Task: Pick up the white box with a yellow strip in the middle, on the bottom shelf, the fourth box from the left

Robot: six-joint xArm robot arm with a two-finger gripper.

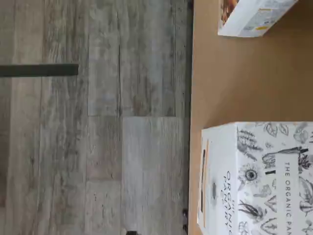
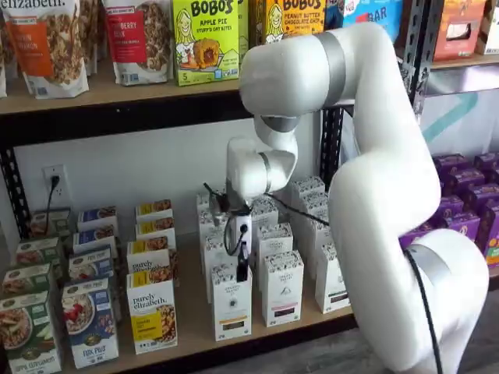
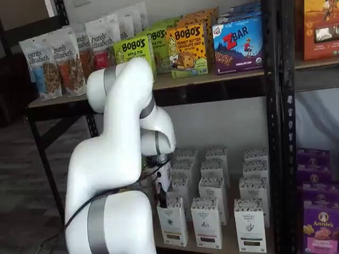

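The white box (image 2: 231, 308) is a tall narrow carton with a speckled top, standing at the front of the bottom shelf (image 2: 187, 331), and both shelf views show it (image 3: 173, 225). My gripper (image 2: 242, 273) hangs straight down just in front of it, also visible here (image 3: 162, 201). Only one black finger shows below the white body, side-on. Nothing is held between the fingers, and I take the jaws as open. The wrist view looks down on the box's patterned top (image 1: 259, 181), the tan board (image 1: 244, 83) and its front edge.
More white cartons (image 2: 282, 288) stand in rows beside and behind the box. A purely elizabeth box (image 2: 151, 315) is its left neighbour and also shows in the wrist view (image 1: 254, 17). Purple boxes (image 2: 468, 210) fill the right bay. A black upright (image 2: 331, 148) stands behind the arm. Grey plank floor (image 1: 98, 122) lies below.
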